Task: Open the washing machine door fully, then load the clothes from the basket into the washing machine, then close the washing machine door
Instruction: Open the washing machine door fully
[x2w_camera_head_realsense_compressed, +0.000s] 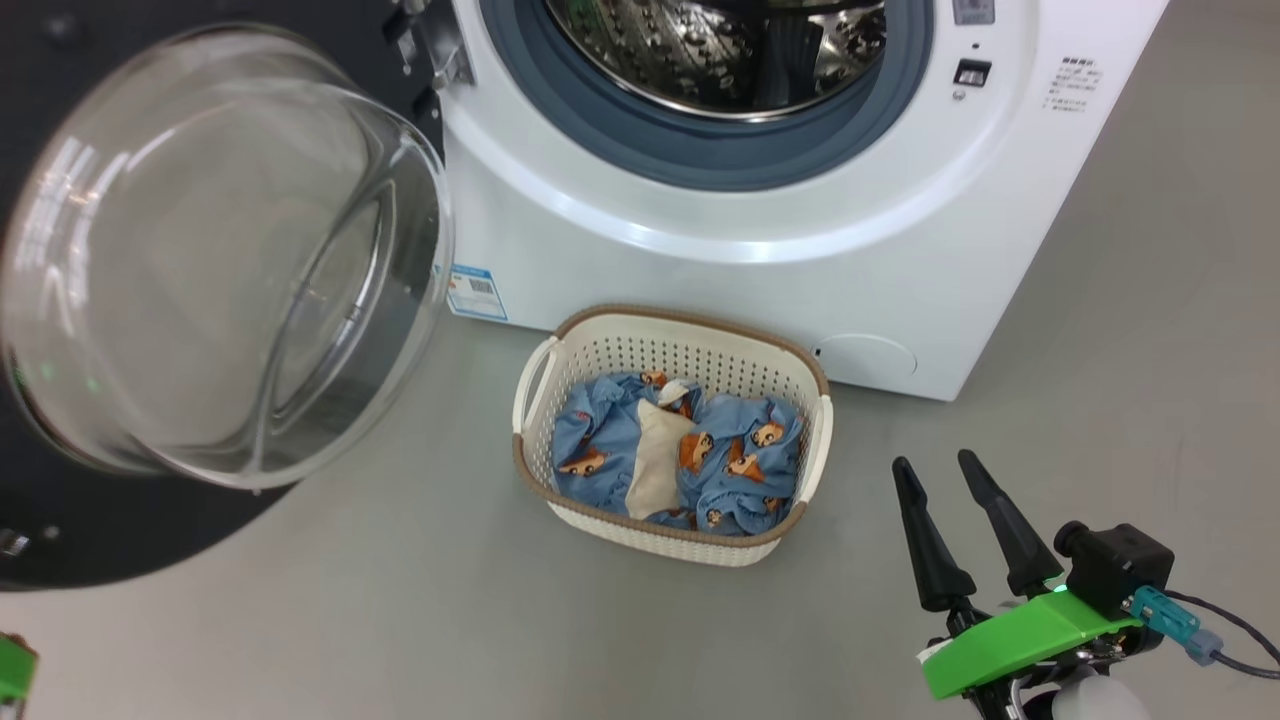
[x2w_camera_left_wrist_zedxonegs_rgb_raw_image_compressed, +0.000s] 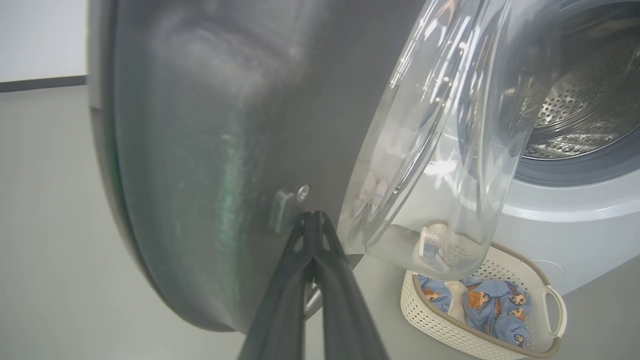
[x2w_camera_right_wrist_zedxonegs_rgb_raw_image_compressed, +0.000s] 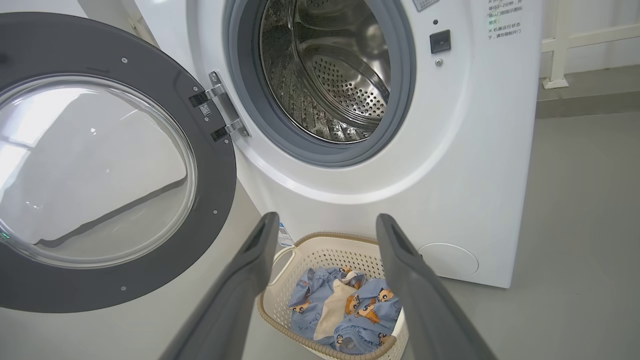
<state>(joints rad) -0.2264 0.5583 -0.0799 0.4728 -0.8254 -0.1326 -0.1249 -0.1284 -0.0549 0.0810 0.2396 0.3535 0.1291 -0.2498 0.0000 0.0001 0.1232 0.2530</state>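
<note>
— What is given by the right wrist view?
— The washing machine (x2w_camera_right_wrist_zedxonegs_rgb_raw_image_compressed: 450, 150), its drum (x2w_camera_right_wrist_zedxonegs_rgb_raw_image_compressed: 345, 85) bared, and the washing machine door (x2w_camera_right_wrist_zedxonegs_rgb_raw_image_compressed: 210, 200) swung wide.
— By the left wrist view?
— The left claw (x2w_camera_left_wrist_zedxonegs_rgb_raw_image_compressed: 314, 217), clenched on nothing, at the door's inner face.
— Lower down?
— The basket (x2w_camera_head_realsense_compressed: 690, 350), with the clothes (x2w_camera_head_realsense_compressed: 740, 450) inside, is set on the grey floor (x2w_camera_head_realsense_compressed: 1120, 420). The right claw (x2w_camera_head_realsense_compressed: 934, 460) is held released.

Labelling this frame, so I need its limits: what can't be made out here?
- Head view: the top of the drum, cut off by the upper edge.
- Left wrist view: part of the basket, behind the glass bowl of the washing machine door.
- Left wrist view: whether the shut left gripper touches that door.
- Head view: how many clothes, bunched together.
</note>
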